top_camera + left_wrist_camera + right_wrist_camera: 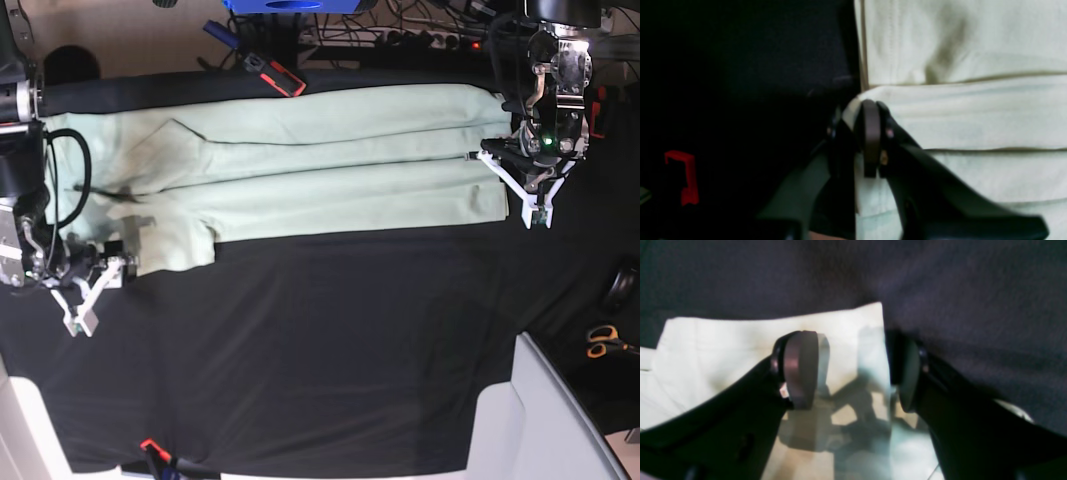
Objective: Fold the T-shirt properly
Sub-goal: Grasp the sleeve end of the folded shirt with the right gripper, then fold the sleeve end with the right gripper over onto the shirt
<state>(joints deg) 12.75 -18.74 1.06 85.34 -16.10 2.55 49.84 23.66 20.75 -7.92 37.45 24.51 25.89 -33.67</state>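
The pale mint T-shirt (pixel 320 160) lies lengthwise along the far side of the black tablecloth (pixel 330 340), folded in long bands. At its right end in the base view, my left gripper (pixel 503 160) pinches a folded edge. The left wrist view shows that gripper (pixel 855 116) shut on the T-shirt (pixel 973 116), with cloth bulging over the fingertips. My right gripper (pixel 122 250) is at the sleeve corner on the left. In the right wrist view this gripper (pixel 853 373) is open, one finger (pixel 800 370) over the T-shirt (pixel 723 343), the other just past the shirt's edge over black cloth.
Scissors (pixel 603 342) lie at the right edge, and a white box (pixel 550 420) stands at the front right. A red-and-black tool (pixel 275 72) and cables sit behind the shirt. A red bracket (pixel 683 176) shows on the dark cloth in the left wrist view.
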